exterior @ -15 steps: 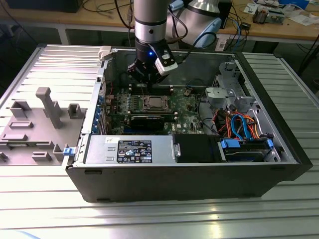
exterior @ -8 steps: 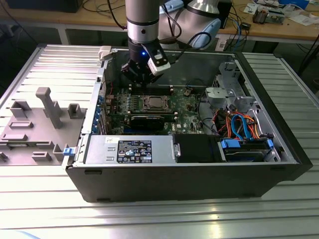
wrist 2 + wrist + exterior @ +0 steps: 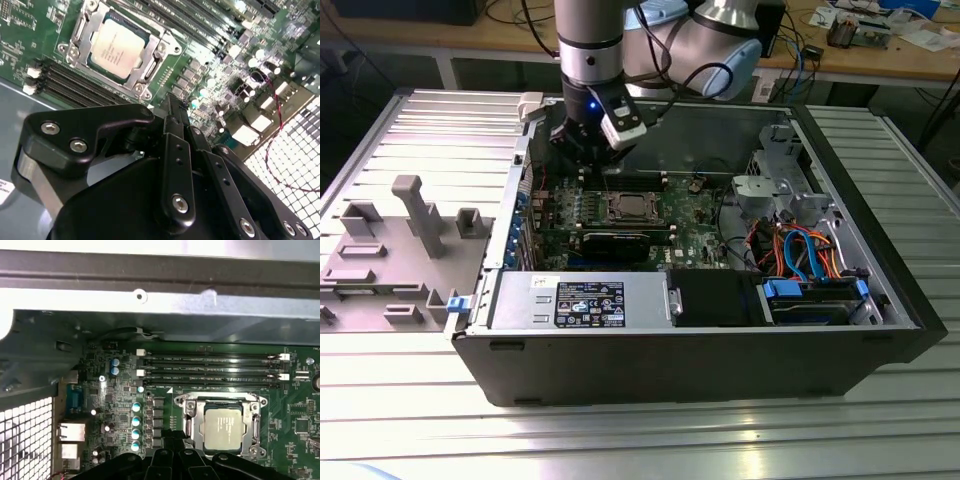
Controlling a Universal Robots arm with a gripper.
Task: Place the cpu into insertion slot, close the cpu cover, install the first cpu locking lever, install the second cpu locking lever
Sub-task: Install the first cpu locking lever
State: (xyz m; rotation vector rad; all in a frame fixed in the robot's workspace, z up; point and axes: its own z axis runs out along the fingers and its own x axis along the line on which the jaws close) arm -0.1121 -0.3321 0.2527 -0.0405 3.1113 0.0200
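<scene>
- Exterior view: the gripper (image 3: 582, 160) hangs inside the open computer case (image 3: 670, 365), over the upper left of the board. The cpu (image 3: 625, 207) is just down and right of it, near mid-frame. The case sits on a ribbed tabletop (image 3: 620, 440). My worry is that the arm is close to the case's left wall, so a sloppy sideways move could bump metal.
- Second wrist view: the jaws look pinched together with nothing in them. The cpu (image 3: 119, 46) lies flat at upper left with the cpu cover (image 3: 156, 65) framing it. Memory slots (image 3: 75, 82) run between it and the gripper (image 3: 176, 107), so coming across low could scrape them.
- First wrist view: the cpu (image 3: 225, 428) sits in the insertion slot (image 3: 222, 404) at lower right, with the cover (image 3: 192, 426) down around it. I can't tell if the levers are hooked. If they aren't, the cover could pop up. Blue capacitors (image 3: 136, 420) stand right by the gripper (image 3: 174, 439) and would snag easily.
</scene>
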